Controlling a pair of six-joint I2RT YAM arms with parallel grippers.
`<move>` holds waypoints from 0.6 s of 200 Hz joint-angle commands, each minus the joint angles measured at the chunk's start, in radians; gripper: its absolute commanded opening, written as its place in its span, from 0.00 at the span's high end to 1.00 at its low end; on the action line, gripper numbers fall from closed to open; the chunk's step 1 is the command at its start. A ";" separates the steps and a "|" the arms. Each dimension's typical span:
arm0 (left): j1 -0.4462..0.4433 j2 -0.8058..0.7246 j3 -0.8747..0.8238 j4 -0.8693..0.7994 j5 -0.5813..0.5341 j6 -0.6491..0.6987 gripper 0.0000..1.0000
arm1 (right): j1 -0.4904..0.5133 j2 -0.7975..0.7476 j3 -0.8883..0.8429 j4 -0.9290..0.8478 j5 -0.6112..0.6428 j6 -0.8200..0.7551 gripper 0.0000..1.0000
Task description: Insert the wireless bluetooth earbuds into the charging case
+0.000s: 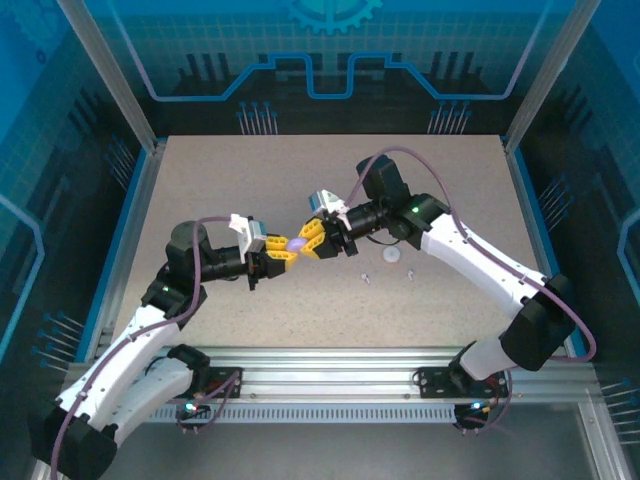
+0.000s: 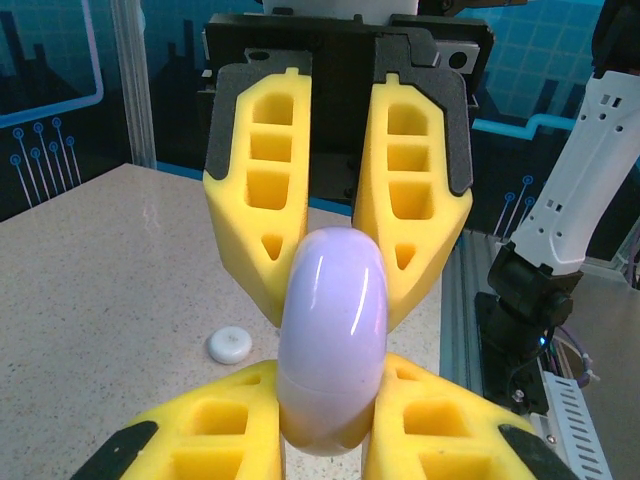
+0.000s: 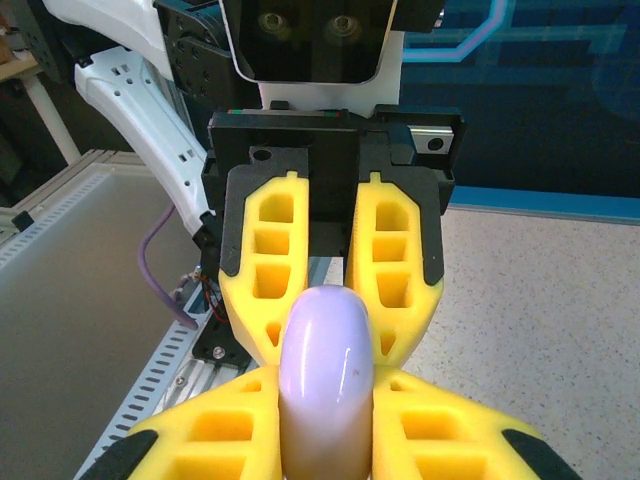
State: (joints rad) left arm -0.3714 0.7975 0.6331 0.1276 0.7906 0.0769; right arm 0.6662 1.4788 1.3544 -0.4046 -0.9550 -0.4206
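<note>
The left gripper (image 1: 283, 247) and the right gripper (image 1: 312, 240) meet nose to nose over the middle of the table (image 1: 200, 170). Both have their fingers squeezed tight on the same purple case (image 1: 298, 243), one from each side. The case is up in the air, standing on its thin edge. It looks closed, and I see no gap in it.

The white case (image 1: 391, 256) lies flat on the table at 3 o'clock from the purple one. One bud (image 1: 366, 277) lies at 8 o'clock from the white case. A second bud (image 1: 410, 271) lies at 4 o'clock from it. No bud is in a case yet.

I think the step is passing the purple case across. Next, the left gripper should let go while the right one keeps hold of the case. The case looks smooth and shiny, so it could slip.
</note>
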 commanded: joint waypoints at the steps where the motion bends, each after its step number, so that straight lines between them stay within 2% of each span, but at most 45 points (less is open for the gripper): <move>1: -0.009 -0.009 0.004 0.035 0.004 -0.009 0.83 | 0.010 0.020 0.029 -0.035 -0.051 -0.012 0.82; 21: -0.009 -0.024 -0.012 0.049 -0.038 -0.015 0.72 | 0.009 0.018 0.031 -0.048 -0.039 -0.020 0.82; 34: -0.009 -0.037 -0.023 0.060 -0.066 -0.026 0.55 | 0.006 0.015 0.029 -0.050 -0.022 -0.012 0.84; 56: -0.009 -0.047 -0.026 0.051 -0.093 -0.031 0.39 | -0.006 0.015 0.022 -0.044 -0.020 0.008 0.85; 66: -0.009 -0.049 -0.026 0.046 -0.102 -0.033 0.24 | -0.010 0.015 0.020 -0.040 -0.013 0.019 0.84; 97: -0.007 -0.080 -0.021 0.016 -0.163 -0.039 0.20 | -0.028 0.020 0.007 -0.038 0.051 0.058 0.83; 120: -0.002 -0.109 -0.002 -0.057 -0.277 -0.044 0.18 | -0.053 0.051 -0.004 -0.045 0.101 0.139 0.84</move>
State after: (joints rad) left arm -0.3733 0.7261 0.6235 0.1360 0.6373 0.0467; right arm 0.6449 1.4887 1.3613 -0.4232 -0.9123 -0.3752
